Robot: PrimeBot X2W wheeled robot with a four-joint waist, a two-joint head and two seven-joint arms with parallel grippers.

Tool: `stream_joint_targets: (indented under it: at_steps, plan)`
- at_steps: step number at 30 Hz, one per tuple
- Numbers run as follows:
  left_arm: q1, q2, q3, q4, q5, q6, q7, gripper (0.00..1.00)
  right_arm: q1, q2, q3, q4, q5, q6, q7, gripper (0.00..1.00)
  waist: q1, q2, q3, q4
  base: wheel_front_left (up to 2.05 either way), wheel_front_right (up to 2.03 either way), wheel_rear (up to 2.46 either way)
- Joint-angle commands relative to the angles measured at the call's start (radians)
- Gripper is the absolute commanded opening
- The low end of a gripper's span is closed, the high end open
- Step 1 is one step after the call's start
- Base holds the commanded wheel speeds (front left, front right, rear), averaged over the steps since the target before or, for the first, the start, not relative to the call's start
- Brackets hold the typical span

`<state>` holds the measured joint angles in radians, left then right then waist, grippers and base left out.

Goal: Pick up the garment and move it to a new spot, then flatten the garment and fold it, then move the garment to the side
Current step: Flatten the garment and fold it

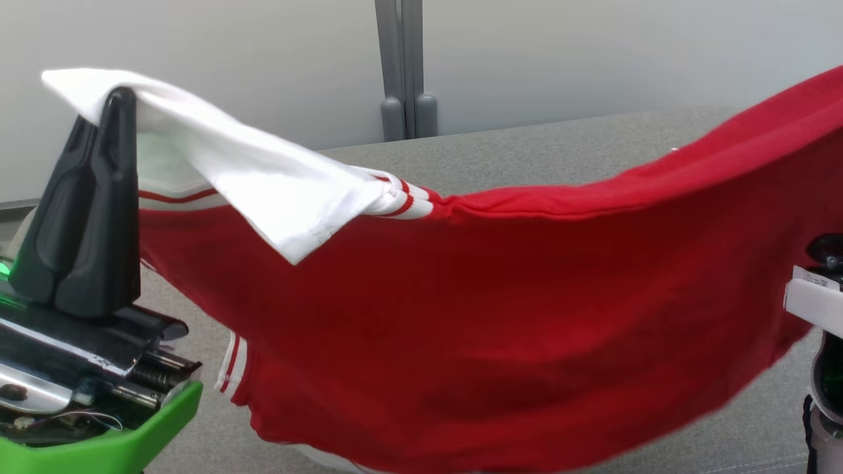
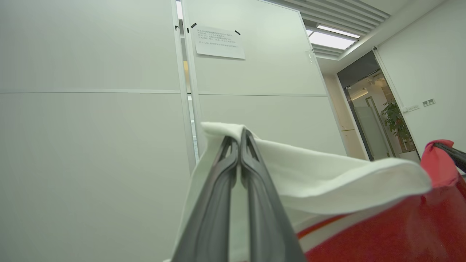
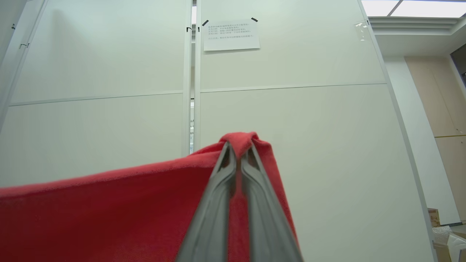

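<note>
Head view: left gripper at the left, fingers up, closed on the white collar of the red garment. The garment hangs in a sag from that grip up to the right edge, above the grey surface. Can't tell if the lower hem touches it.

Left wrist view: both fingers pressed together, collar pinched between the tips and draped over them. Red body with white-and-red striped trim runs off to the lower right. White wall panels behind, with a paper notice taped up.

Right wrist view: right gripper clamped on a bunched red corner of the garment, fabric poking out above the tips. The rest spreads down and left.
</note>
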<state>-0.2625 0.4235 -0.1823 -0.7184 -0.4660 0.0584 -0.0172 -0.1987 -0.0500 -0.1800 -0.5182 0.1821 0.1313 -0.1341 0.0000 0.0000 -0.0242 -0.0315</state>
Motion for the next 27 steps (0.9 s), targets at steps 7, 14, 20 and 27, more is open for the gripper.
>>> stream_joint_targets:
  at_steps: [7,14,20,27]
  plan:
    - [-0.100,0.000,-0.011,0.080,-0.041,-0.006,0.071,0.00,-0.004,-0.001,0.008,0.008,0.082,-0.001,0.069,0.00,0.0000,0.0000,0.062,0.007,0.00,0.00,0.00]
    - [-0.327,0.011,-0.030,0.317,-0.093,-0.079,0.111,0.00,-0.251,-0.001,0.069,0.269,0.129,-0.001,0.093,0.00,0.0000,0.0000,0.220,0.006,0.00,0.00,0.00]
    - [-0.711,-0.033,-0.049,0.684,-0.039,-0.121,0.066,0.00,-0.660,-0.005,0.087,0.621,0.037,-0.001,0.050,0.00,0.0000,0.0000,0.344,0.018,0.00,0.00,0.00]
    - [-1.041,-0.116,-0.077,1.028,0.037,-0.131,-0.102,0.00,-1.068,-0.004,0.046,1.011,-0.128,-0.001,-0.058,0.00,0.0000,0.0000,0.456,0.052,0.00,0.00,0.00]
